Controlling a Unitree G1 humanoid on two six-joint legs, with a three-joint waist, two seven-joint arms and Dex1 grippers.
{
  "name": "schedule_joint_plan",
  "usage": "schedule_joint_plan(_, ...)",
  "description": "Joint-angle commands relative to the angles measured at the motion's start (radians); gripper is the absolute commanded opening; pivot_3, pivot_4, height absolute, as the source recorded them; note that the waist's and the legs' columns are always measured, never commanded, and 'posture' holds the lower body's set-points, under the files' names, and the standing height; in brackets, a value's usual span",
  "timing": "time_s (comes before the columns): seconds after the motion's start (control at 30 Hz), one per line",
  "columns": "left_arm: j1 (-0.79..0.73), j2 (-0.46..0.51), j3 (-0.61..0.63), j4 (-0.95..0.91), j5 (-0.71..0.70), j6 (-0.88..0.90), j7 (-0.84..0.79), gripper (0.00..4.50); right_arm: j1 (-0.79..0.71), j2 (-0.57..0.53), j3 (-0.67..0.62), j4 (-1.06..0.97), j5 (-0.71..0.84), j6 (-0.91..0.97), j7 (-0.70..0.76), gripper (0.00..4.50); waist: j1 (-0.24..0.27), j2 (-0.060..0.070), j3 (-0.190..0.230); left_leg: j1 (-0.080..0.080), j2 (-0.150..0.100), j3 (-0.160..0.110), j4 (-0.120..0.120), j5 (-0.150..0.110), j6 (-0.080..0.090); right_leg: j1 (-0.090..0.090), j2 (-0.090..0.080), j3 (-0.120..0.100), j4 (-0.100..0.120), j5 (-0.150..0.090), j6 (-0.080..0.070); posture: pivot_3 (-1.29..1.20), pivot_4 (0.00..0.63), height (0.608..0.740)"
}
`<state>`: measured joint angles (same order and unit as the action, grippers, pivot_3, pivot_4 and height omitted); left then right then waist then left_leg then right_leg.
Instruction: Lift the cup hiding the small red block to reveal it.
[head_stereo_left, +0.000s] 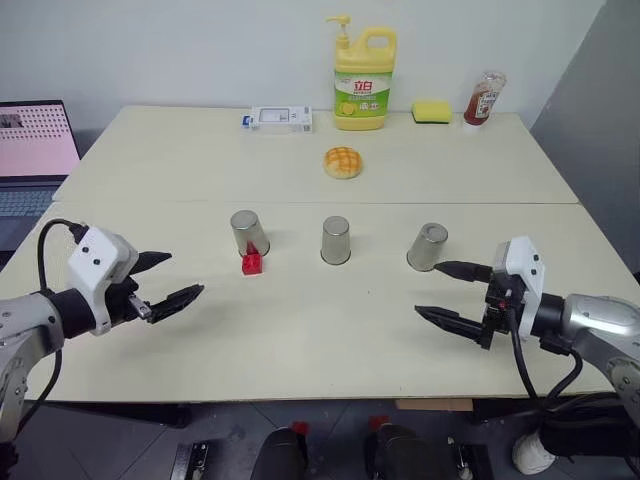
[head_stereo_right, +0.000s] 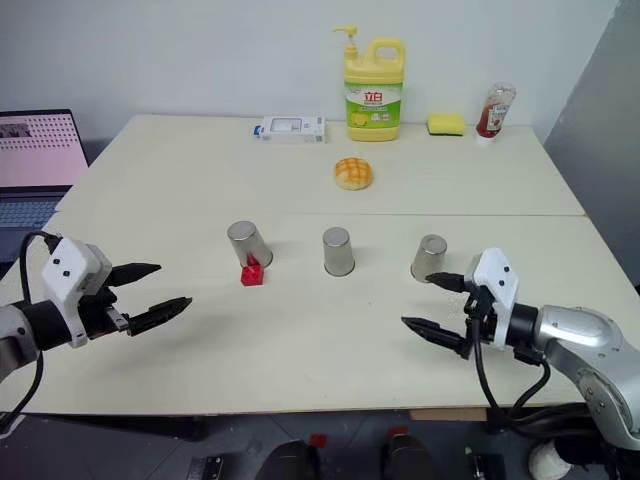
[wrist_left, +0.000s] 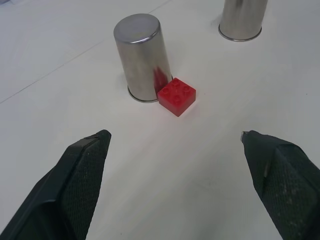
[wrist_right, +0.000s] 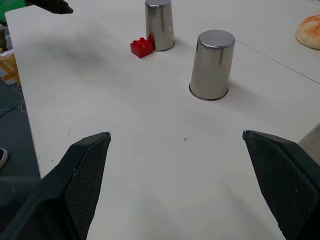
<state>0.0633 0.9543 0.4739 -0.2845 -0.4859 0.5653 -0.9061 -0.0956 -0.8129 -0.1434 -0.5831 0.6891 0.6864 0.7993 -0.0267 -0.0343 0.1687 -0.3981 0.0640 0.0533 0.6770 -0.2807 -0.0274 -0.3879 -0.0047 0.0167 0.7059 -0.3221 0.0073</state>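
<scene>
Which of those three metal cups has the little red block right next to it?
The cup on the robot's left; the small red block sits against its base.

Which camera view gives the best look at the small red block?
The left wrist view: the small red block is close, studs visible, against the leftmost cup. The right wrist view shows it smaller; both eye views show it as a tiny red spot.

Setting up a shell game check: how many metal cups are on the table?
3, upside down in a row: the left cup with the small red block against its base, the middle cup, and the right cup near the right gripper.
</scene>
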Motion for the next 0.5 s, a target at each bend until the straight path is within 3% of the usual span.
schedule_joint_plan(0.03, 0.000, 0.004, 0.040, -0.035, -0.026, 0.008, -0.008, 4.45, -0.006, -0.009, -0.034, -0.011, 0.009, -0.019, 0.013, 4.50, 0.000, 0.000, 0.000, 0.000, 0.000, 0.000, 0.000, 0.000, 0.000, 0.000, 0.000, 0.000, 0.000, 0.000, 0.000, 0.00, 0.150, 0.740)
schedule_joint_plan(0.5, 0.008, 0.021, 0.036, -0.055, -0.016, 0.010, -0.008, 4.45, 0.010, -0.022, -0.059, -0.011, 0.022, -0.011, 0.041, 4.50, 0.000, 0.000, 0.000, 0.000, 0.000, 0.000, 0.000, 0.000, 0.000, 0.000, 0.000, 0.000, 0.000, 0.000, 0.000, 0.00, 0.150, 0.740)
